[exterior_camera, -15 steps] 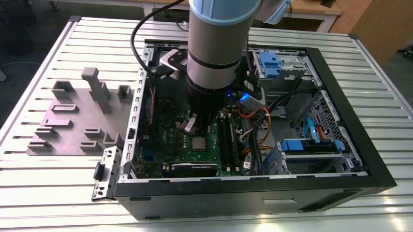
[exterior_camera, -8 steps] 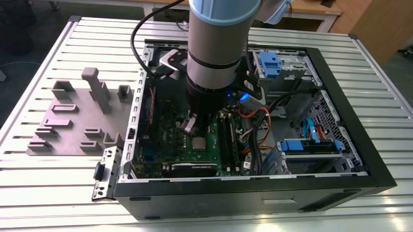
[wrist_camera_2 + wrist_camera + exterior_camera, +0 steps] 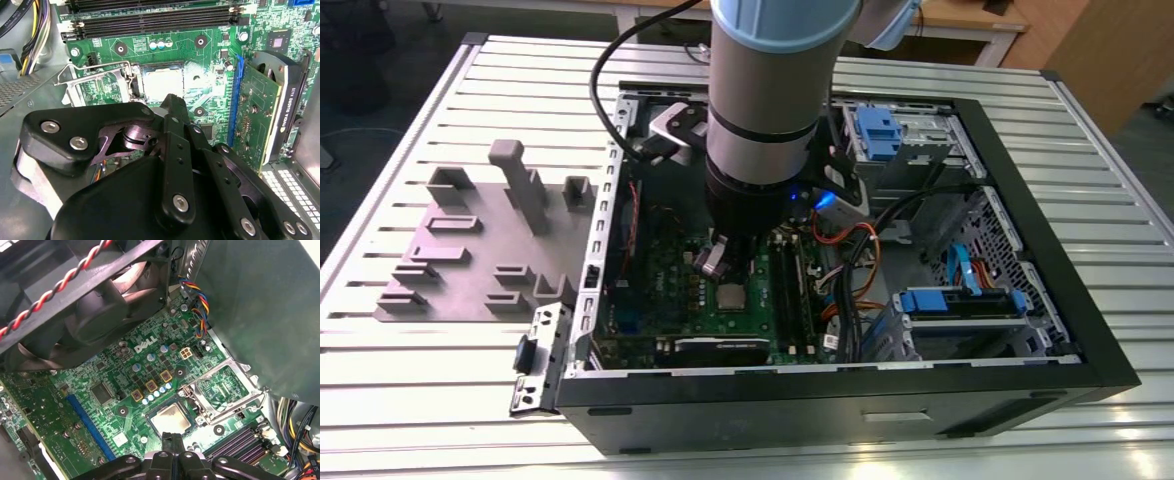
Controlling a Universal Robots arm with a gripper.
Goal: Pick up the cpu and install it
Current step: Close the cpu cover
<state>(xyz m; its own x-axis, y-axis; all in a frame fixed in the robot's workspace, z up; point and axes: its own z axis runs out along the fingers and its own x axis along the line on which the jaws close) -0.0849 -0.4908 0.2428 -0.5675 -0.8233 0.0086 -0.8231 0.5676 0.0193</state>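
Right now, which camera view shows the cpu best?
The first wrist view: the cpu lies almost whole in view, in its socket beside the open frame. In the second wrist view the gripper covers one edge of it. The exterior view shows it small, close to the arm's end.

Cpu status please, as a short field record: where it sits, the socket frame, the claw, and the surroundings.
cpu: lying flat in the socket, metal top up
socket frame: swung open, beside the socket, not over the cpu
claw: shut, tips just above the cpu's near edge; contact cannot be told
held item: none seen
motherboard: green, inside the open computer case
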